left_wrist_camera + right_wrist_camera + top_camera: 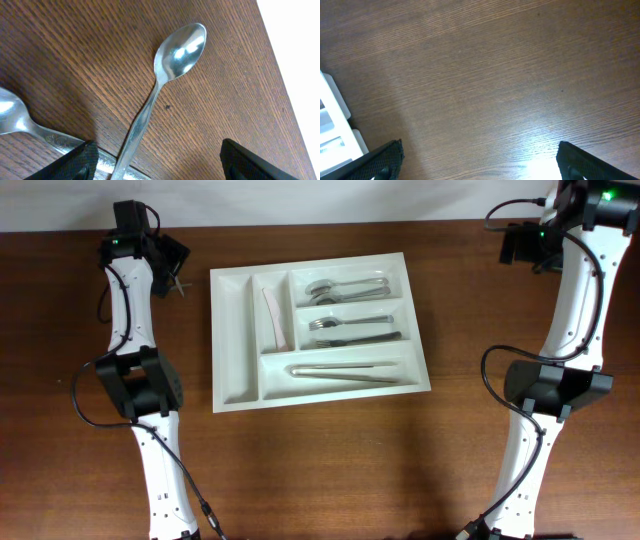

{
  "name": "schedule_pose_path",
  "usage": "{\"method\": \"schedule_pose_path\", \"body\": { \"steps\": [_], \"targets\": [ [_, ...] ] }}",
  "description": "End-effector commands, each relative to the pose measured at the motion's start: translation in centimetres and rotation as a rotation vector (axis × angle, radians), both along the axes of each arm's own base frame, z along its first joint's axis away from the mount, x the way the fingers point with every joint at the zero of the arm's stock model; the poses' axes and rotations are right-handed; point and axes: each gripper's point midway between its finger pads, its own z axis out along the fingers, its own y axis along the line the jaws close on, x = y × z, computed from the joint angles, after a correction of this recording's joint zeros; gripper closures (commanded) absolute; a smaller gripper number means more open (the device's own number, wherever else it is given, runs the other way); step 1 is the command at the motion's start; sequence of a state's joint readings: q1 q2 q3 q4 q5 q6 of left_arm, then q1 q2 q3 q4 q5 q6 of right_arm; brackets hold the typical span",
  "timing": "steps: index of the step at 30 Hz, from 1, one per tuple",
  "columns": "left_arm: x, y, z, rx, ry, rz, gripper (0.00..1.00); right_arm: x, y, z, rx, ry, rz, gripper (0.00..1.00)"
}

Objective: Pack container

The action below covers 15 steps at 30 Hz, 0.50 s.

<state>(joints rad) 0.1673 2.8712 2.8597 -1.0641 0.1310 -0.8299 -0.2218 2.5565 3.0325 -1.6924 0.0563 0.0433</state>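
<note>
1. Overhead first: I've got the container (318, 395) lying mid-worktop (330, 470), white, its long side running left to right, between my two arms.
2. Reading its compartments: the second narrow slot from the left holds a pale pink utensil (274, 318). The far crosswise slot holds spoons (345, 287), and the middle one holds forks (350, 330). The nearest long slot holds long metal pieces (345, 371) that I can't identify from up here.
3. The left arm (130, 310) reaches toward the far left of the worktop. The left end effector (172, 265) sits just off the container's far left corner, apart from it.
4. Switching to the left wrist view: that end effector is spread wide, with a black finger (75, 162) in each bottom corner of the picture. It is holding nothing.
5. A single spoon (175, 55) lies flat on the wood in the same view, bowl pointing away. Its handle runs down into the gap between the fingers, touching neither that I can see.
6. A second spoon (10, 112) shows at the left edge. Its patterned handle crosses the first handle near the bottom of the picture, and I can't tell which lies on top.
7. Overhead again: the right arm (570, 310) stands at the far right. The right end effector (520, 245) is well apart from the container.
8. On the right wrist view, the fingers (380, 160) are spread wide over wood grain, gripping nothing. A corner of the container pokes in at the left edge.
</note>
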Motion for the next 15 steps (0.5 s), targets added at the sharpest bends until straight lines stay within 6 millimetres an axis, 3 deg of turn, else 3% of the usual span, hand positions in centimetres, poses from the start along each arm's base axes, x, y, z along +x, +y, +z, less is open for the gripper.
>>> {"method": "schedule_pose_path", "body": {
  "steps": [1, 8, 11, 15],
  "targets": [
    [0.5, 0.4, 0.2, 0.031, -0.024, -0.012, 0.20, -0.3, -0.1, 0.3, -0.011, 0.003, 0.005, 0.01],
    [0.9, 1.8, 0.3, 0.083, -0.037, 0.021, 0.17, -0.3, -0.1, 0.3, -0.011, 0.003, 0.005, 0.01],
    [0.1, 2.3, -1.0, 0.104, 0.008, 0.036, 0.14, -0.3, -0.1, 0.3, -0.011, 0.003, 0.005, 0.01],
    [-2.2, 1.8, -4.7, 0.062, 0.136, 0.066, 0.13, -0.3, -0.1, 0.3, -0.011, 0.003, 0.005, 0.01]
  ]
}}
